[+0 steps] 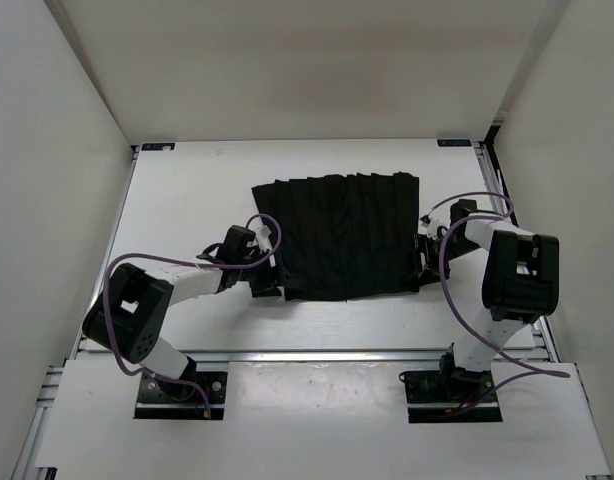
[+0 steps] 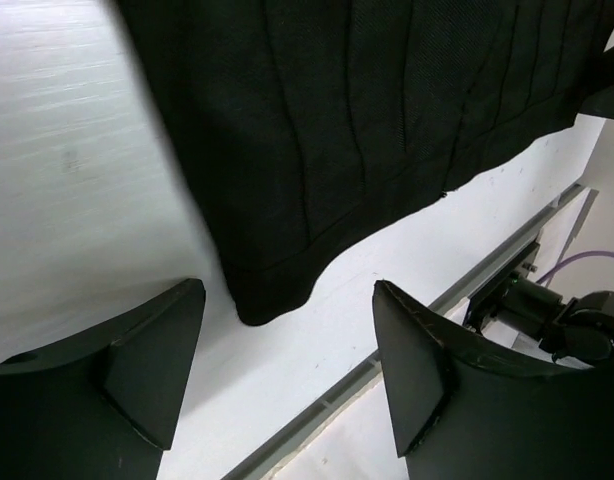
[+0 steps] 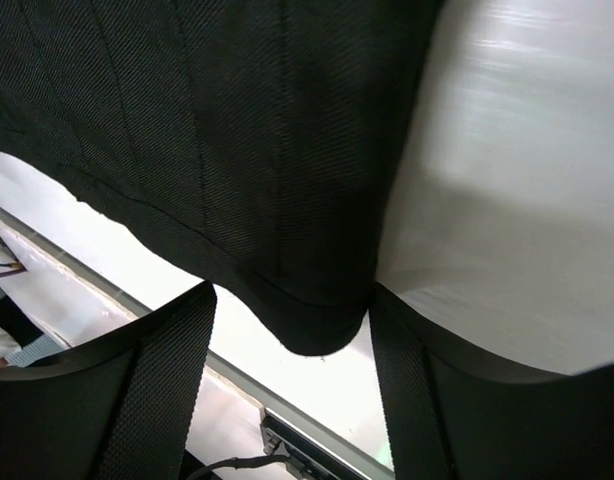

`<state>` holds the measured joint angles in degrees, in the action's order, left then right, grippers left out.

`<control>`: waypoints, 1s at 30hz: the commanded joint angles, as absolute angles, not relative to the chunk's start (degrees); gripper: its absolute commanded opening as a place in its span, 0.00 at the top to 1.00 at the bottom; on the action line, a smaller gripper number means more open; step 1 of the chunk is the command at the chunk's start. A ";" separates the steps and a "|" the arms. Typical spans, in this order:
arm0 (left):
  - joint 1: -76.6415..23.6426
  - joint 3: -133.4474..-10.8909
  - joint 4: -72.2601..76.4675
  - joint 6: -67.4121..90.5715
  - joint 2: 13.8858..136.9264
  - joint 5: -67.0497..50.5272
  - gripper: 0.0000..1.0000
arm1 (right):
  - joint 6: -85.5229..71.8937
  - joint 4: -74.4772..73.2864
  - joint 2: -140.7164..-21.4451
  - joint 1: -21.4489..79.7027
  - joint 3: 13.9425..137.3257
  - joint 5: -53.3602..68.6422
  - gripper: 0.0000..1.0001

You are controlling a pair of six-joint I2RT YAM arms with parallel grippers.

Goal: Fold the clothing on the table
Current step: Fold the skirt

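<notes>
The black pleated clothing (image 1: 337, 235) lies flat on the white table (image 1: 187, 200), roughly rectangular, its pleats running from far to near. My left gripper (image 1: 272, 277) sits at its near left corner. In the left wrist view that gripper (image 2: 287, 285) is open, and the clothing's corner (image 2: 262, 295) reaches in between the fingertips, apart from them. My right gripper (image 1: 424, 265) sits at the near right corner. In the right wrist view it (image 3: 290, 295) is open, and the rounded corner of the clothing (image 3: 317, 325) reaches in between its fingers, close against the right finger (image 3: 407, 370).
An aluminium rail (image 1: 317, 353) runs along the table's near edge, close behind both grippers. White walls (image 1: 47, 150) close in the left, right and far sides. Purple cables (image 1: 457, 290) loop along both arms. The right arm's base (image 2: 547, 305) shows in the left wrist view.
</notes>
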<state>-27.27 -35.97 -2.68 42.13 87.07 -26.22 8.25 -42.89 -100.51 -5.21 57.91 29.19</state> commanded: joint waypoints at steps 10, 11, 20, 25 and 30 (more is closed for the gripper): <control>-30.58 -34.28 -2.81 41.30 88.25 -25.05 0.38 | 7.91 -37.71 -100.02 -1.76 56.16 26.81 0.60; -30.67 -33.76 -2.64 41.31 87.89 -25.48 0.43 | 7.91 -38.05 -100.19 -1.93 56.08 26.55 0.66; -29.36 -31.47 -2.64 41.22 85.17 -26.19 1.00 | 7.56 -39.72 -99.75 -3.07 58.00 24.96 1.00; -28.13 -30.41 -2.90 42.01 81.31 -25.93 1.00 | 10.63 -44.38 -98.27 -5.53 59.94 25.31 1.00; -26.81 -30.85 -5.88 42.10 73.94 -24.52 1.00 | 17.30 -52.72 -96.86 -6.86 61.52 26.37 1.00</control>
